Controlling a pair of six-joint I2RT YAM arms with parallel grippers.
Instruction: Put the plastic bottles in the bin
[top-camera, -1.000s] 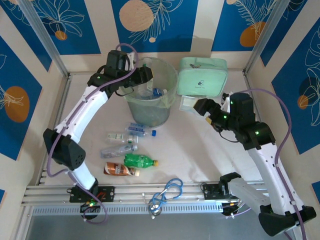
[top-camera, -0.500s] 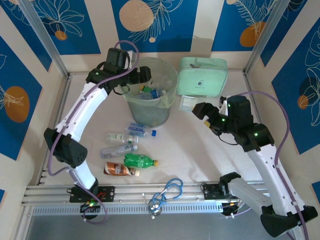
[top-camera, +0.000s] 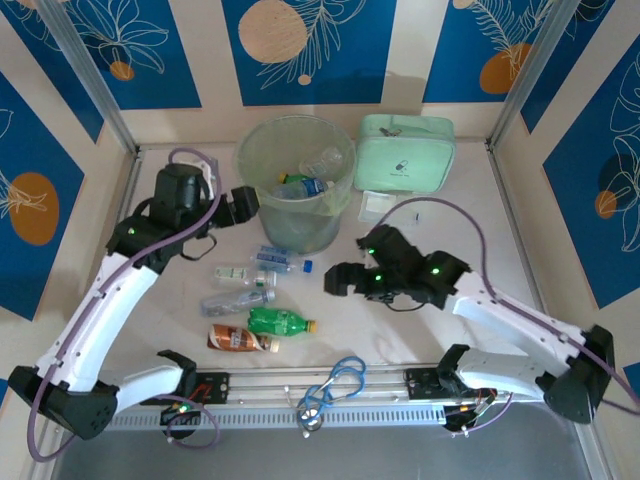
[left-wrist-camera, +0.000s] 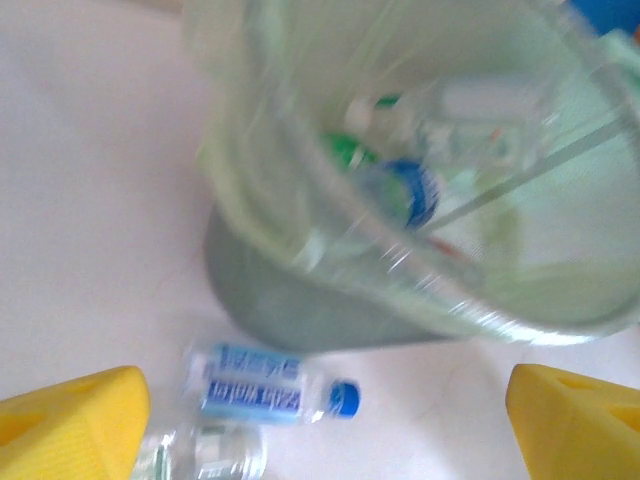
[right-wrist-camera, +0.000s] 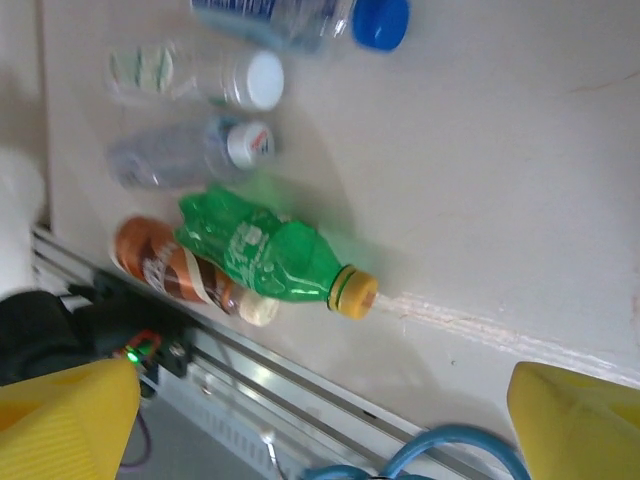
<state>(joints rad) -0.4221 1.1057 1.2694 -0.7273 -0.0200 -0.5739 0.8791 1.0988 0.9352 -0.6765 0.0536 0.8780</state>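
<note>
Blue-labelled bottle (left-wrist-camera: 270, 388) lies beside the bin (left-wrist-camera: 262, 300), lettering blurred; left end effector (top-camera: 245, 204) and right end effector (top-camera: 337, 280) both gape, empty.

No text fully legible. Blue-label bottle (left-wrist-camera: 265, 388): two lines of white lettering on blue band, blurred, unreadable. Green bottle (right-wrist-camera: 262, 254): pale printed marks on green wrap, no word made out. Brown bottle (right-wrist-camera: 160, 264): white script on orange-brown label, too small to read. Clear bottle (right-wrist-camera: 165, 72): faint green print, illegible. Case (top-camera: 405, 150): small dark emblem at front centre, wording not resolvable.
</note>
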